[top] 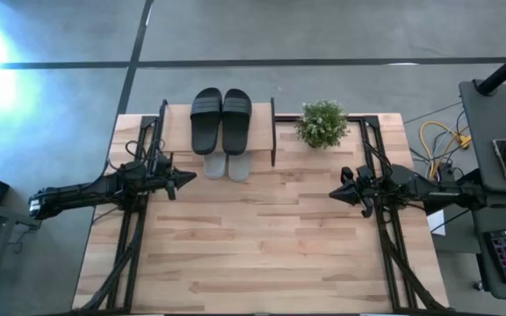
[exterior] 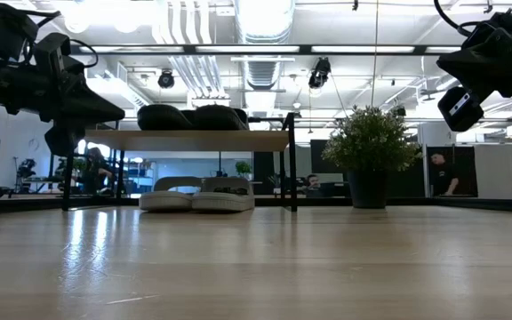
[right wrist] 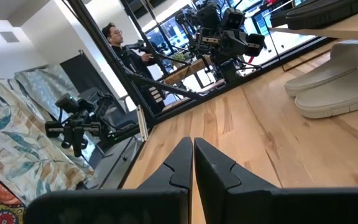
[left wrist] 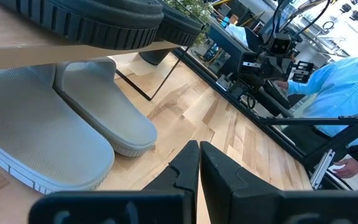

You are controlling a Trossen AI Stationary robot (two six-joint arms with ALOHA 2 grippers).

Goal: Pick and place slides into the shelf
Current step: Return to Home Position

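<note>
The black pair of slides (top: 220,118) lies side by side on the shelf's (top: 273,132) top board, and it shows in the low view (exterior: 194,116). The light grey pair (top: 227,165) rests on its soles under the board, its heels sticking out toward the table's near side (exterior: 197,195) (left wrist: 73,130). My left gripper (top: 188,178) hovers shut and empty near the shelf's left near corner (left wrist: 199,152). My right gripper (top: 335,195) hovers shut and empty over the table's right part (right wrist: 193,149).
A potted plant (top: 321,124) stands right of the shelf at the table's far edge (exterior: 370,153). Bare wooden tabletop (top: 262,254) lies between and in front of the arms. A person in a blue shirt (left wrist: 344,93) sits beyond the table; another person (right wrist: 126,53) stands beyond it.
</note>
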